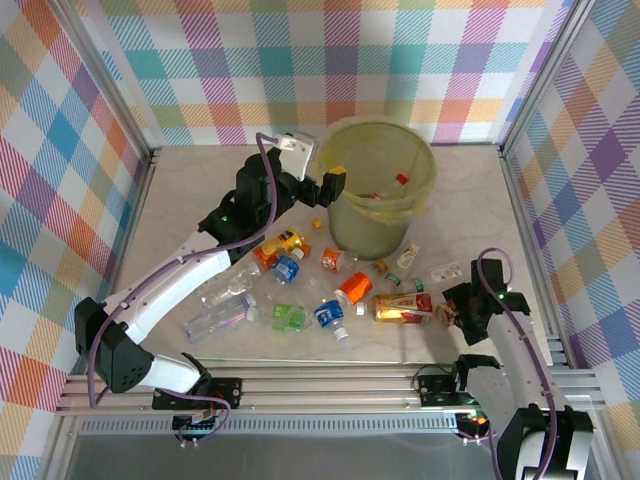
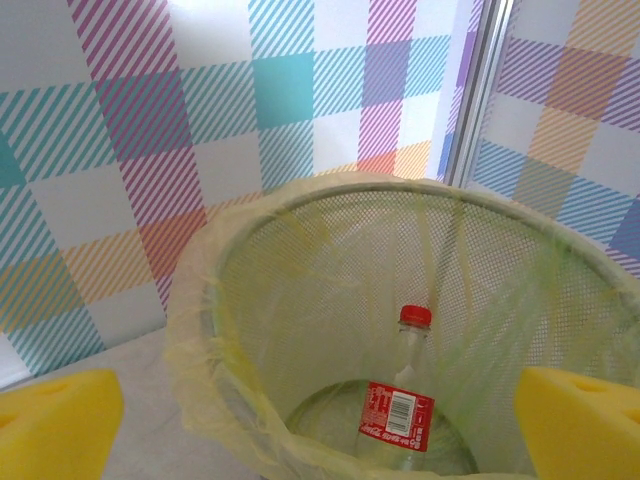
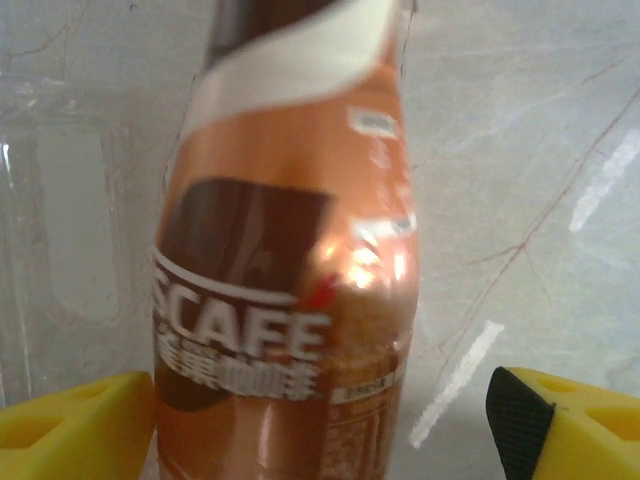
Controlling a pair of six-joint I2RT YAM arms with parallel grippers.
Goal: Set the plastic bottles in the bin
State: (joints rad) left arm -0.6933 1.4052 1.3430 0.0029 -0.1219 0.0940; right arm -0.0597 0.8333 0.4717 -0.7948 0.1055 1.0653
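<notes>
Black-and-white arms [image 1: 185, 275], purple cables [image 1: 261, 165], yellow fingertips [image 2: 55, 425]

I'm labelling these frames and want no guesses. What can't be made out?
Right wrist view: the coffee bottle is blurred and cut off top and bottom; whether the right fingers touch it is unclear.
Left wrist view: the bin floor is cut off by the bottom edge, so bottles beyond the red-capped bottle cannot be counted.
Top view: labels on the scattered bottles are too small to read.
</notes>
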